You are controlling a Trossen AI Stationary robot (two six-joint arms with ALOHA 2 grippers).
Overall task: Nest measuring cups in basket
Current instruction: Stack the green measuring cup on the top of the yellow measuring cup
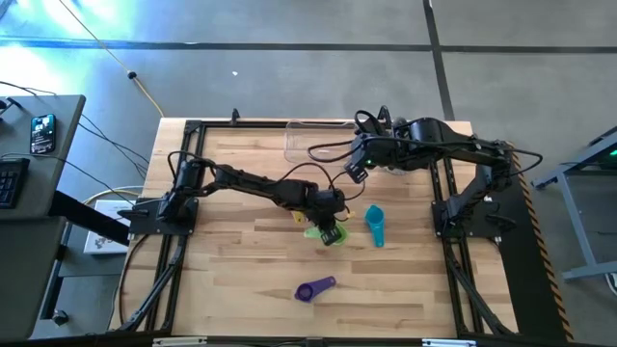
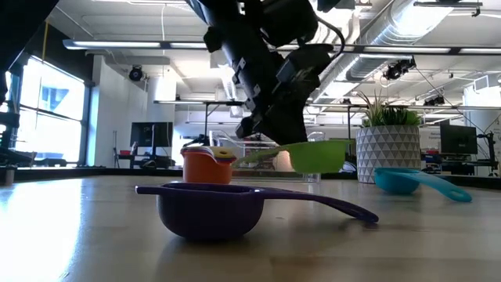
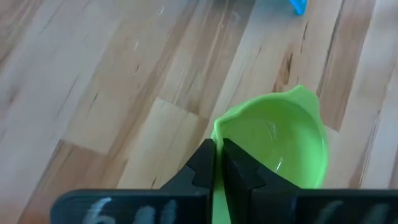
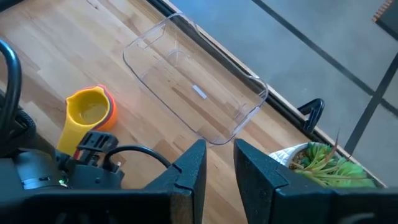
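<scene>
My left gripper point(image 1: 331, 234) is at mid-table, shut on a green measuring cup point(image 3: 280, 143), which shows above the tabletop in the low view point(image 2: 317, 155). A yellow cup sits inside an orange cup point(image 4: 87, 112) close behind it, standing on the table. The teal cup point(image 1: 375, 224) lies to the right and the purple cup point(image 1: 315, 289) toward the near edge, both on the wood. The clear basket point(image 4: 193, 93) stands at the far edge. My right gripper point(image 4: 217, 168) hangs high near the basket, fingers slightly apart, with nothing between them. My left gripper pinches the green cup's bowl wall between its two fingers, at the rim. The fingers point(image 3: 202, 165) slant down from the table's left side to the bowl's rim. The cup is lifted clear and level, with its open side up.
A white pot with a green plant point(image 4: 323, 165) stands at the far right, beside the basket. Black frame rails point(image 1: 183, 222) run along the table's left and right sides. Bare wood lies between the purple cup and the left edge.
</scene>
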